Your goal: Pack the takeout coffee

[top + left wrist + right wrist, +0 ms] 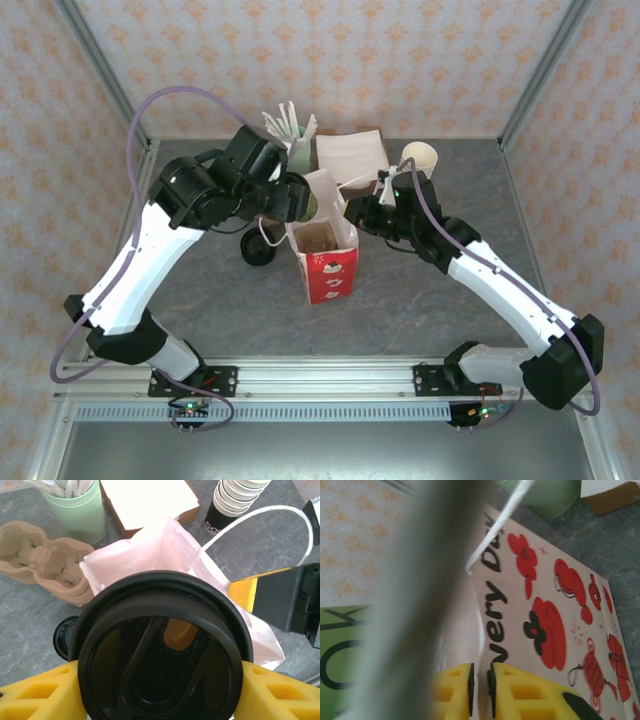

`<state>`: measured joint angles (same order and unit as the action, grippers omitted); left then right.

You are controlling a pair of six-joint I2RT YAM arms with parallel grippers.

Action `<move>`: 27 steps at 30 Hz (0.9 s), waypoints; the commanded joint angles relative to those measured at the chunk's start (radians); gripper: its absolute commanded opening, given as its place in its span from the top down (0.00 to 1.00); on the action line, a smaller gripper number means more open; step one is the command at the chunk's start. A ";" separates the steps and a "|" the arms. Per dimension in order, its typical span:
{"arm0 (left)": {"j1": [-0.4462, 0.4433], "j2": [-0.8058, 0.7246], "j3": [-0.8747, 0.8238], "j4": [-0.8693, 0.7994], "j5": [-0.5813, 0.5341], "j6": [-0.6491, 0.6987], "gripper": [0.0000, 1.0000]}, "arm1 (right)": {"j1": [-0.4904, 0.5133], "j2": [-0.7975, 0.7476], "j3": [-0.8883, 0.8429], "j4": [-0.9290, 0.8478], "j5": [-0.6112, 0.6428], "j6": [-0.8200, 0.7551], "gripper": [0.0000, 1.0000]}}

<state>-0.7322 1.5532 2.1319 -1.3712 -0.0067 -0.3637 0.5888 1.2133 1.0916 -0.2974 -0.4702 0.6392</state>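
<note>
Grip on takeout coffee [160, 630] by left gripper [160, 692]: clamped across cup, lid up, long axis near upright. Hangs at bag's [330, 272] rear-left rim, open mouth just right of it. Calls for short shift over mouth, then straight down. Right gripper [481, 690] at bag's right wall, fingers nearly together around paper; cannot tell whether pinching. White handles [260, 515] arching clear of mouth; carrier [45, 560] left of bag.

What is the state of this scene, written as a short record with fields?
bag: upright, top open
takeout coffee: lid on, clamped in left gripper, at the bag's open top, not inside
right gripper: fingers almost shut astride the bag's wall; grip unclear
nearby: mint cup with sticks, cup stack, cardboard cup carrier
</note>
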 commanded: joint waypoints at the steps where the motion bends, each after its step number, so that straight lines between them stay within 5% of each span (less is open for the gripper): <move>1: 0.001 0.024 0.044 0.012 0.012 0.026 0.39 | 0.007 -0.024 -0.010 0.018 0.043 0.001 0.66; 4: 0.002 0.059 0.077 -0.008 0.008 0.033 0.39 | 0.005 -0.056 0.022 -0.055 0.086 -0.046 0.47; 8: 0.002 0.107 0.121 -0.029 0.029 0.034 0.39 | -0.006 -0.064 0.070 -0.142 0.109 -0.127 0.39; 11: 0.005 0.124 0.126 -0.033 0.021 0.043 0.39 | -0.050 -0.069 0.090 -0.181 0.084 -0.180 0.37; 16: 0.011 0.173 0.132 -0.028 0.034 0.048 0.39 | -0.197 -0.045 0.122 -0.188 -0.162 -0.265 0.36; 22: 0.014 0.270 0.189 -0.090 0.032 0.058 0.39 | -0.204 0.067 0.220 -0.281 -0.369 -0.404 0.38; 27: 0.023 0.401 0.373 -0.238 0.012 0.061 0.39 | -0.202 0.133 0.295 -0.370 -0.423 -0.471 0.37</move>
<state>-0.7238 1.9175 2.4138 -1.4857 0.0269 -0.3206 0.3855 1.3205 1.3235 -0.5869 -0.8009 0.2493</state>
